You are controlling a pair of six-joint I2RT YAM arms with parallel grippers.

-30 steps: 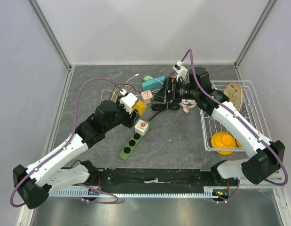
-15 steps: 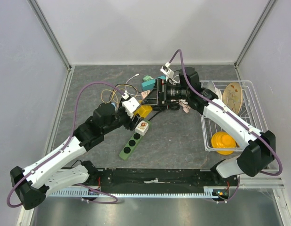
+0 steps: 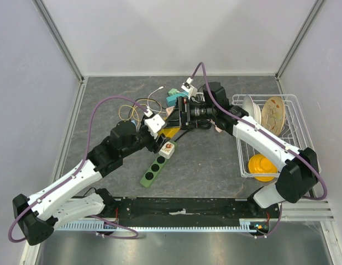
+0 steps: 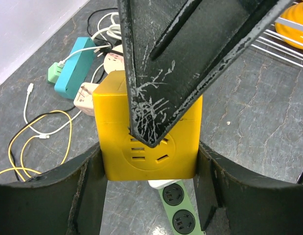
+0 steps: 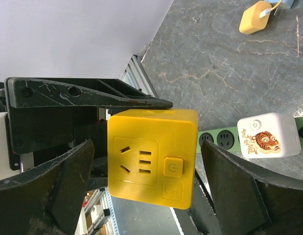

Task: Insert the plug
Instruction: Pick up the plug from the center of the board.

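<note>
A yellow cube plug [image 3: 169, 132] hangs above the table with my left gripper [image 3: 162, 134] shut on it. In the left wrist view the cube [image 4: 112, 122] fills the gap between the left gripper's [image 4: 149, 164] two fingers. My right gripper [image 3: 176, 117] stands open around the same cube [image 5: 151, 156], with a gap on each side of it [image 5: 147, 169]. One scratched right finger [image 4: 156, 73] crosses the cube's front in the left wrist view. Below lies a green power strip [image 3: 153, 168] with a white tiger-print cube [image 3: 167, 149] plugged into its far end.
A wire basket [image 3: 295, 99] at the right holds plates and a yellow bowl [image 3: 263, 167]. A teal power strip [image 3: 176, 98], small chargers and loose cables [image 3: 132, 110] lie behind the grippers. Grey walls close in the sides and the back.
My right arm has swung left, bringing its open jaws around the yellow cube. The left gripper has kept its hold and barely moved.
</note>
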